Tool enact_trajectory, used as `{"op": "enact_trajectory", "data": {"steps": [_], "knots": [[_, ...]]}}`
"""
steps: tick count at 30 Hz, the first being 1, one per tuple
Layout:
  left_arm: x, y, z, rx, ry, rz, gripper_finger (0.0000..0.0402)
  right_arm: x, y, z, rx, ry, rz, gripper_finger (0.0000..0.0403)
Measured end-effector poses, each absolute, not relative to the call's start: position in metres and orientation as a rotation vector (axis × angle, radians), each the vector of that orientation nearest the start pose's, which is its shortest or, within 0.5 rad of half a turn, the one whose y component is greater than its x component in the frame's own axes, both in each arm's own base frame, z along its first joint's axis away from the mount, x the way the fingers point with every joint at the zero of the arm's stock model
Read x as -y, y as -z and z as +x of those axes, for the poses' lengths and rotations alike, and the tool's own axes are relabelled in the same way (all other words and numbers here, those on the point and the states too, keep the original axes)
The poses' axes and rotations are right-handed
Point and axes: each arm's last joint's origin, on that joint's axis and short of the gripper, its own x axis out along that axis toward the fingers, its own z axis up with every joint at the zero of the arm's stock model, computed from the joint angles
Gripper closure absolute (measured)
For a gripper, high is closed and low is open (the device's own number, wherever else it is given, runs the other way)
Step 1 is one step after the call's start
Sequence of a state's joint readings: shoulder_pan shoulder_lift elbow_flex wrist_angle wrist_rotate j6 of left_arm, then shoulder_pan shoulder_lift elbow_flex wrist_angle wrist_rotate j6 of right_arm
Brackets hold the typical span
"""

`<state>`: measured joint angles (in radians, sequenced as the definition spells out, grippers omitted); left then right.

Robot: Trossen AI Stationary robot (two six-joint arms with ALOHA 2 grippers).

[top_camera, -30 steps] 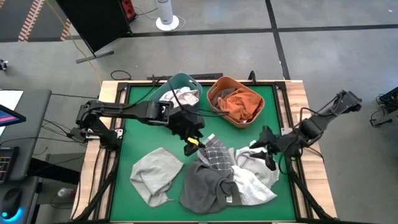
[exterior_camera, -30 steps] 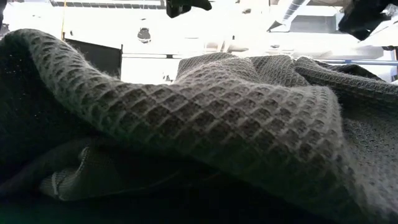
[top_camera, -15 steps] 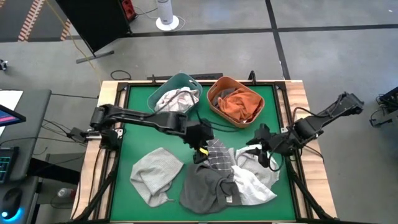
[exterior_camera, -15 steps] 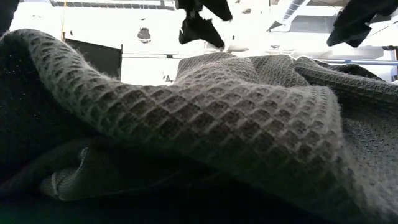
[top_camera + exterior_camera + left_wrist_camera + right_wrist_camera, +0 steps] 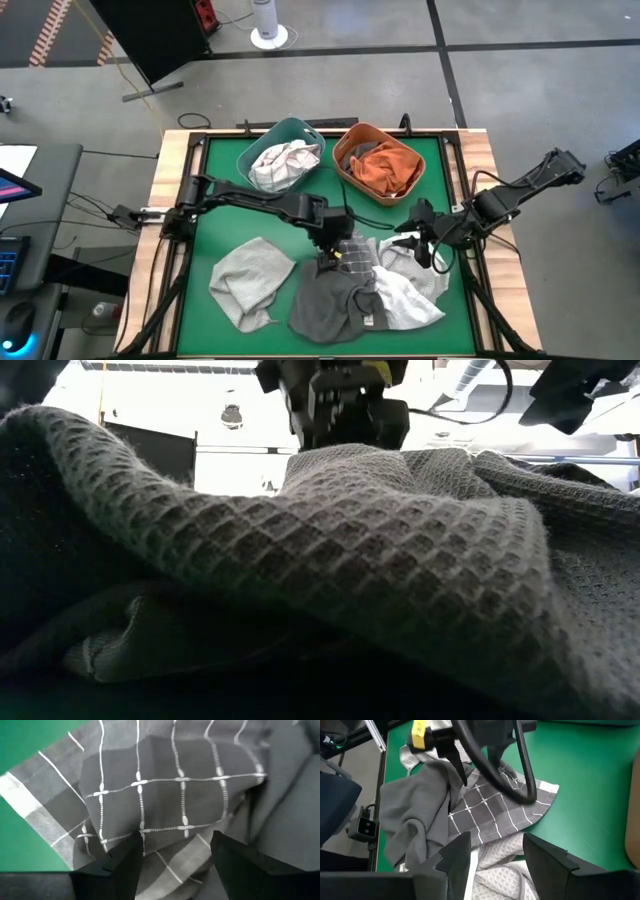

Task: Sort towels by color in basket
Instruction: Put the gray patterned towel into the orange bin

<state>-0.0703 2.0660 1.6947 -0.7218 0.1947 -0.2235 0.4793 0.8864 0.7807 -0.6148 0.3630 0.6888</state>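
**Left gripper down on the checked towel, right gripper waiting beside the pile**

In the high view, the left gripper [image 5: 333,252] sits just below the centre of the frame, lowered onto the dark grey checked towel [image 5: 350,250]. Its wrist view shows the two fingers [image 5: 117,867] spread apart, with the checked cloth bunched between and ahead of them; nothing is pinched yet.

The right gripper [image 5: 428,240] hovers to the right of centre, over the upper edge of the white waffle towel [image 5: 410,285], its fingers [image 5: 455,857] also spread and empty.

The loose towels lie in the lower half of the green table [image 5: 220,195]: a light grey towel [image 5: 250,280] at lower left, a dark grey towel [image 5: 330,300] at bottom centre partly under the checked one, and the white waffle towel at lower right.

Two baskets stand side by side at the top centre. The teal basket [image 5: 252,152] holds a white towel [image 5: 282,162]; the orange basket [image 5: 348,135] to its right holds a rust-orange towel [image 5: 385,168].

In the low view, dark grey waffle cloth fills about the lower two-thirds of the frame.
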Motion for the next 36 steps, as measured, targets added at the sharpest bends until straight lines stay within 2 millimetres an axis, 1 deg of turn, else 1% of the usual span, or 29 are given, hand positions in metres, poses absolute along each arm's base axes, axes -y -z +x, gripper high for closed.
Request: {"op": "enact_trajectory", "data": {"steps": [3,5,7,10,11,14,16,19,21,23,25,27,29,31,34,36], "knots": [[0.035,-0.213,0.44,-1.118,0.092,-0.243,0.0205,-0.07,-0.279,0.16,-0.657,0.128,0.372,0.0196],[0.034,-0.213,0.44,-1.118,0.088,-0.221,0.0238,-0.068,-0.279,0.161,-0.654,0.138,0.37,0.0196],[0.033,-0.213,0.44,-1.114,0.076,-0.205,0.0283,-0.066,-0.279,0.162,-0.653,0.151,0.373,0.0196],[0.03,-0.213,0.441,-1.113,0.059,-0.212,0.0369,-0.063,-0.279,0.162,-0.655,0.165,0.376,0.0196],[0.028,-0.213,0.441,-1.112,0.05,-0.223,0.0384,-0.063,-0.279,0.162,-0.654,0.168,0.377,0.0196],[0.022,-0.217,0.44,-1.104,0.039,-0.236,0.0396,-0.063,-0.279,0.162,-0.657,0.169,0.375,0.0196],[0.017,-0.226,0.435,-1.106,0.036,-0.232,0.04,-0.063,-0.278,0.16,-0.67,0.168,0.369,0.0196],[0.009,-0.246,0.427,-1.065,0.039,-0.222,0.04,-0.063,-0.276,0.154,-0.708,0.17,0.377,0.0196],[0.003,-0.256,0.423,-1.047,0.017,-0.247,0.04,-0.062,-0.276,0.15,-0.724,0.173,0.383,0.0196],[-0.005,-0.258,0.422,-1.042,-0.02,-0.305,0.0396,-0.061,-0.276,0.149,-0.731,0.179,0.382,0.0196],[-0.011,-0.256,0.422,-1.052,0.0,-0.367,0.0383,-0.06,-0.277,0.149,-0.719,0.181,0.391,0.0196],[-0.013,-0.252,0.424,-1.065,0.028,-0.42,0.0358,-0.059,-0.278,0.151,-0.706,0.187,0.401,0.0196],[-0.011,-0.248,0.424,-1.086,0.064,-0.452,0.0322,-0.058,-0.278,0.152,-0.697,0.192,0.409,0.0196],[-0.01,-0.243,0.424,-1.12,0.078,-0.467,0.0281,-0.058,-0.279,0.155,-0.684,0.19,0.416,0.0196],[-0.011,-0.241,0.424,-1.136,0.091,-0.482,0.0218,-0.059,-0.278,0.156,-0.682,0.189,0.418,0.0196],[-0.011,-0.236,0.424,-1.155,0.114,-0.466,0.0184,-0.06,-0.279,0.158,-0.672,0.185,0.423,0.0196]]}}
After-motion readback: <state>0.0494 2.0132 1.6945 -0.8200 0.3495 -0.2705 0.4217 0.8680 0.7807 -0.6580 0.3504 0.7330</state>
